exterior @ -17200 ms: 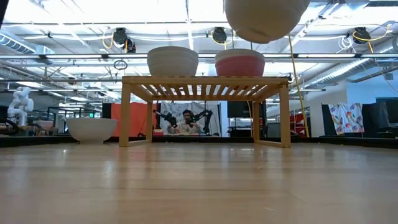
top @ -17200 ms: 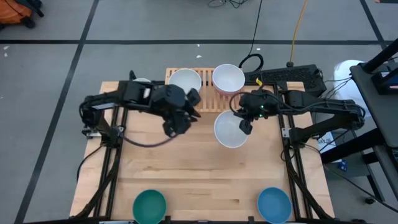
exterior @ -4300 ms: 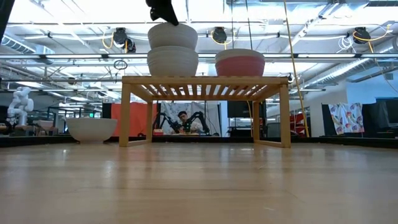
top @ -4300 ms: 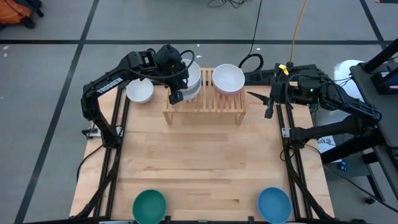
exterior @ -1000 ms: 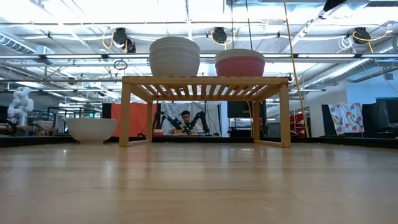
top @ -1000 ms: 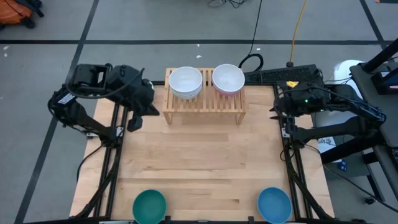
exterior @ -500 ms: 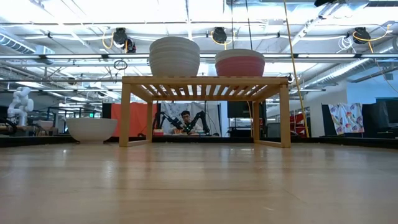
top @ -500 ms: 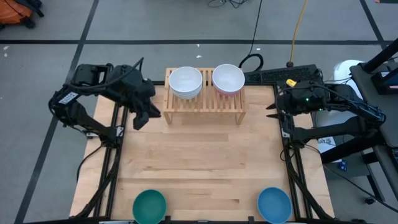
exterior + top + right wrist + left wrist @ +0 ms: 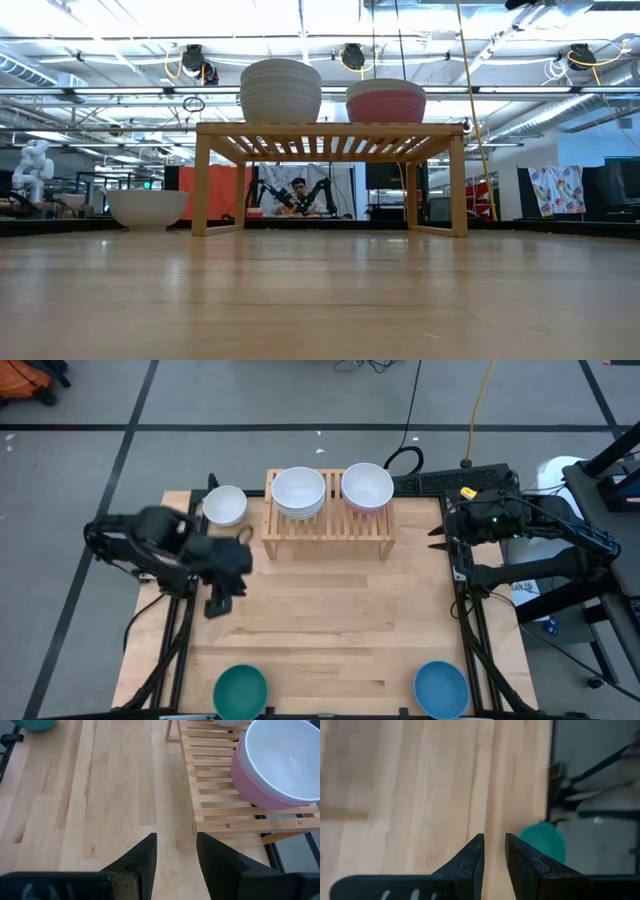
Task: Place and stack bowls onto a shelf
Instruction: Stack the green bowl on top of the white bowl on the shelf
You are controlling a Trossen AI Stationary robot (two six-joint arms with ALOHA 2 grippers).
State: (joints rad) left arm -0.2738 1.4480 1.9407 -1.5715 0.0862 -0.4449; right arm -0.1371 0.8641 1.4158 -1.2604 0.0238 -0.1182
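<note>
Swung down from beside the shelf point(image 9: 328, 520), left fingers point(image 9: 470, 865) hover slightly parted over bare table point(image 9: 330, 630); right fingers point(image 9: 142, 855) open.

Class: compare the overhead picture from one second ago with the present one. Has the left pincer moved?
Yes. The left pincer has moved away from the shelf, toward the green bowl.

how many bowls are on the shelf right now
At least 4: a stack of white bowls, two or more, at the left of the shelf, and a white bowl nested in a pink bowl at the right. Nested bowls may hide more.
</note>
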